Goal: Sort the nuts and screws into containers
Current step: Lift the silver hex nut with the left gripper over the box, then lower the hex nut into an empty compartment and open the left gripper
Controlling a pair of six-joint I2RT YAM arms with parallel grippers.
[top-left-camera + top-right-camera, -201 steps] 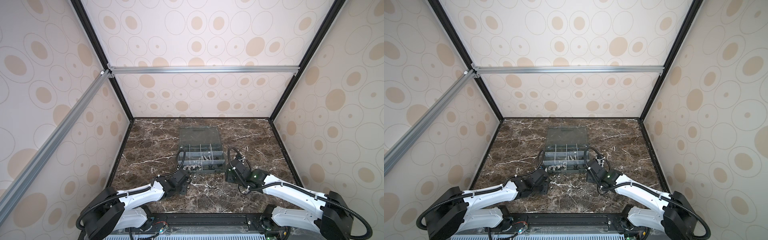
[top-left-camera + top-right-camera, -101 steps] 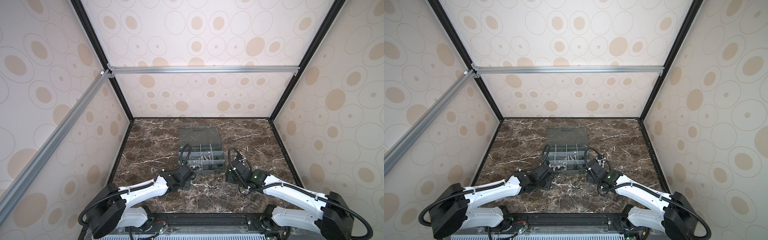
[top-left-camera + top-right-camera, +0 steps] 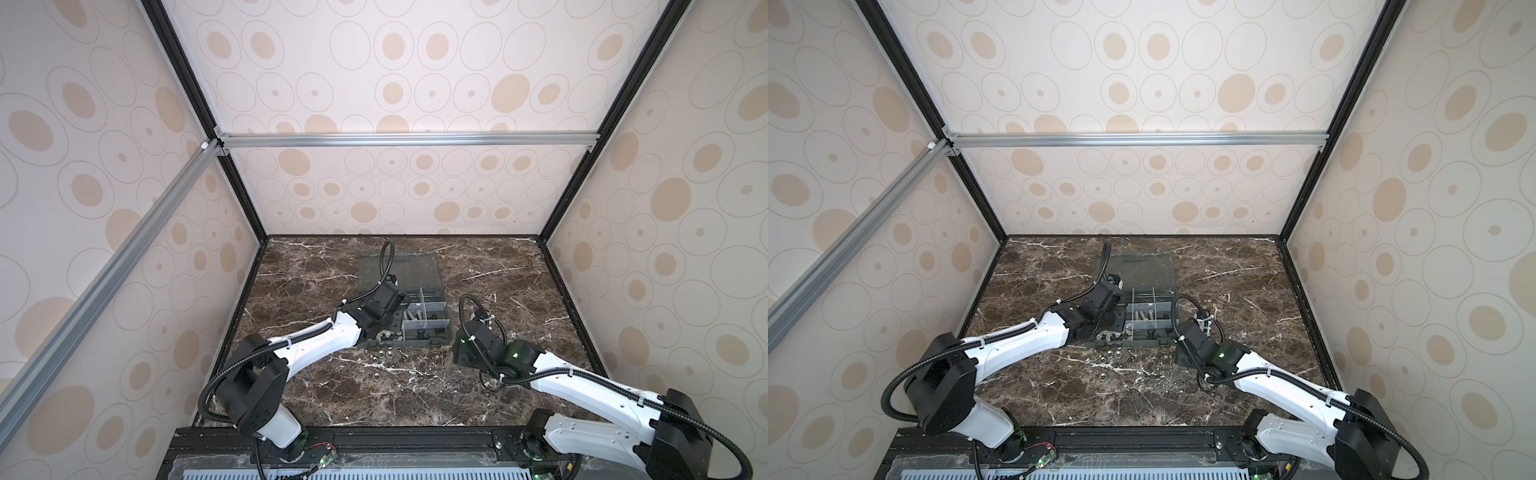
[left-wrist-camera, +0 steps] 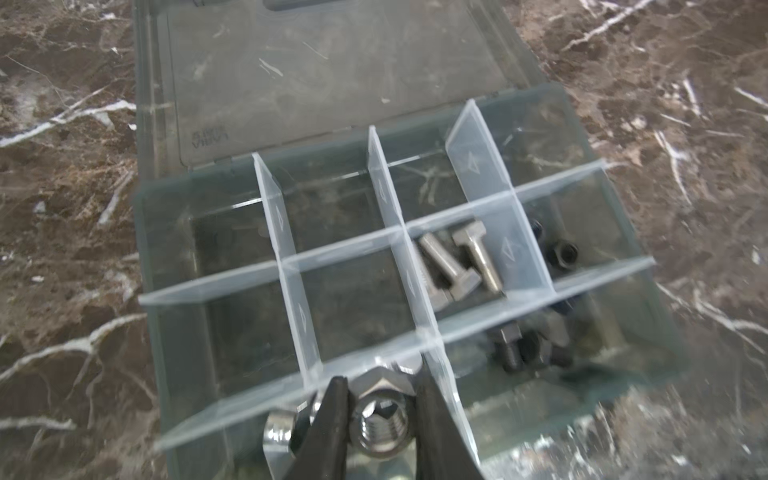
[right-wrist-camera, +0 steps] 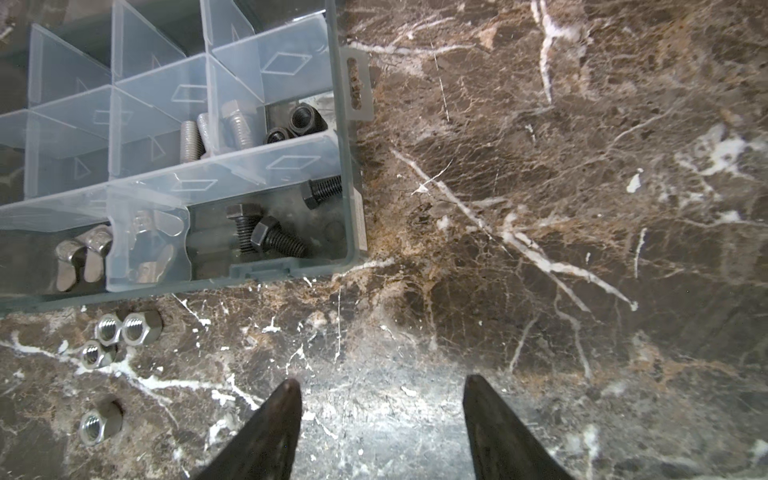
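The left arm reaches from the lower left of a top view up to the middle, and its wrist bends down over the left side of the organizer box. The left gripper is pinched tight on a silver hex nut. It holds the nut just over the front row of small compartments. Another shiny nut sits right beside one finger. The right arm comes in from the lower right of both top views and stays low. The right gripper is just past the box's front right corner. Its two dark fingers are spread apart with nothing between them, above the marble table. The box lid lies open and flat behind the box. Inside, silver bolts lie in a middle-row compartment, and black nuts are in the one next to it. Black bolts fill the front corner compartment, and silver wing nuts are beside them. Four loose silver nuts lie on the table near the front wall of the box.
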